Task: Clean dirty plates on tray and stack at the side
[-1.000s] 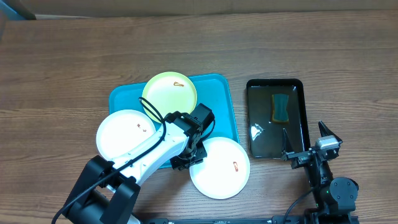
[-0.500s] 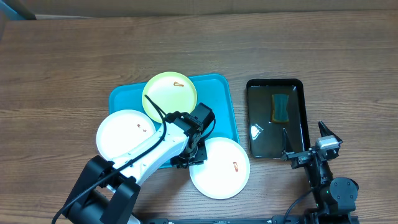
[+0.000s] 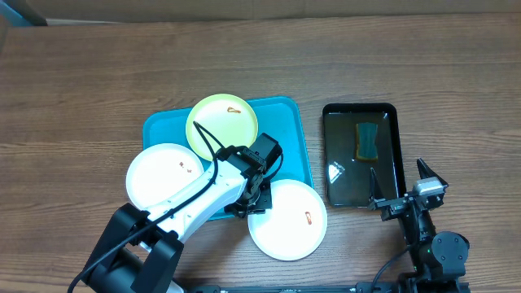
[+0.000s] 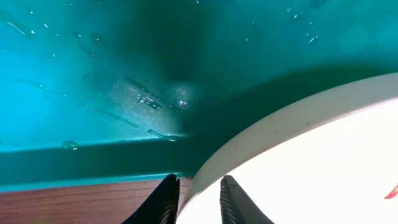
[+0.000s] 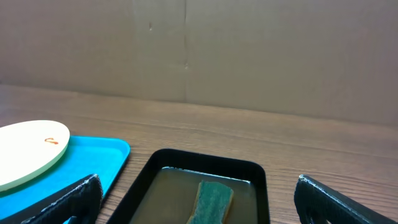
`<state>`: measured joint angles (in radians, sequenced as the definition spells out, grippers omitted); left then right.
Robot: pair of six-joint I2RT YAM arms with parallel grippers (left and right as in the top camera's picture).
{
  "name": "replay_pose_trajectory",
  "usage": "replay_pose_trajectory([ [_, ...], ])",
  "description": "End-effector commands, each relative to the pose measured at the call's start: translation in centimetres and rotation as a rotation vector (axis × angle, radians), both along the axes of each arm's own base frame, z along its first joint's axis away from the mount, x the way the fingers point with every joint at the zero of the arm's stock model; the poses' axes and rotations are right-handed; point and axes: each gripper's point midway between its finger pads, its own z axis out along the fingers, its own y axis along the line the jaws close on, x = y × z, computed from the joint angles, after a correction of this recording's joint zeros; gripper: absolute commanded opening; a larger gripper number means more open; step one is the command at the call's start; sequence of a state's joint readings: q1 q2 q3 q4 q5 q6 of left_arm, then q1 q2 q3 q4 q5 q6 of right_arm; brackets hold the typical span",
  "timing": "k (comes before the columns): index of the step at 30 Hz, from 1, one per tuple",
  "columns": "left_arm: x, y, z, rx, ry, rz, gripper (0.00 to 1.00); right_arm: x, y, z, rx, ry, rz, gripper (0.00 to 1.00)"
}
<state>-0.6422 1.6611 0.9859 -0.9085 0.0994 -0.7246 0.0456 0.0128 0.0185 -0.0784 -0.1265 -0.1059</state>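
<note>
Plates (image 3: 221, 127), round and flat: a yellow-green one lies on the turquoise tray (image 3: 289, 138), and two white ones overhang its raised rim. The left gripper (image 4: 199, 181) straddles the edge of one white plate (image 4: 311, 162) at the tray's near corner; I cannot tell if it pinches. Right of the tray, the right gripper (image 5: 196, 185) gapes empty by a glossy black tray (image 3: 361, 107) holding a sponge (image 3: 368, 142).

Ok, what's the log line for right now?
left gripper straddling front white plate rim | right gripper open | green plate on tray
</note>
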Motion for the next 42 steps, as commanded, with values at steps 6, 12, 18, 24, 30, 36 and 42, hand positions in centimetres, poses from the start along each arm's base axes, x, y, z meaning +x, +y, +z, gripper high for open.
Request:
replay_pose_trajectory([
  [6, 0.3, 0.6, -0.3, 0.036, -0.030, -0.030, 0.23, 0.0, -0.1, -0.2, -0.003, -0.005, -0.005, 1.00],
  [12, 0.5, 0.5, -0.3, 0.032, -0.037, -0.030, 0.19, 0.0, -0.1, -0.2, -0.003, -0.005, -0.005, 1.00],
  [18, 0.4, 0.5, -0.5, 0.032, -0.038, -0.030, 0.17, 0.0, -0.1, -0.2, -0.003, -0.005, -0.005, 1.00],
  [24, 0.0, 0.9, -1.6, 0.033, -0.040, -0.030, 0.20, 0.0, -0.1, -0.2, -0.003, -0.005, -0.005, 1.00],
  [30, 0.4, 1.0, -1.5, 0.042, -0.057, -0.028, 0.04, 0.0, -0.1, -0.2, -0.003, -0.005, -0.005, 1.00],
  [36, 2.0, 0.8, 0.4, 0.055, -0.097, -0.067, 0.04, 0.0, -0.1, -0.2, -0.003, -0.005, -0.005, 1.00],
  [42, 7.2, 3.9, 5.6, 0.241, -0.286, -0.012, 0.04, 0.0, -0.1, -0.2, -0.003, -0.005, -0.005, 1.00],
])
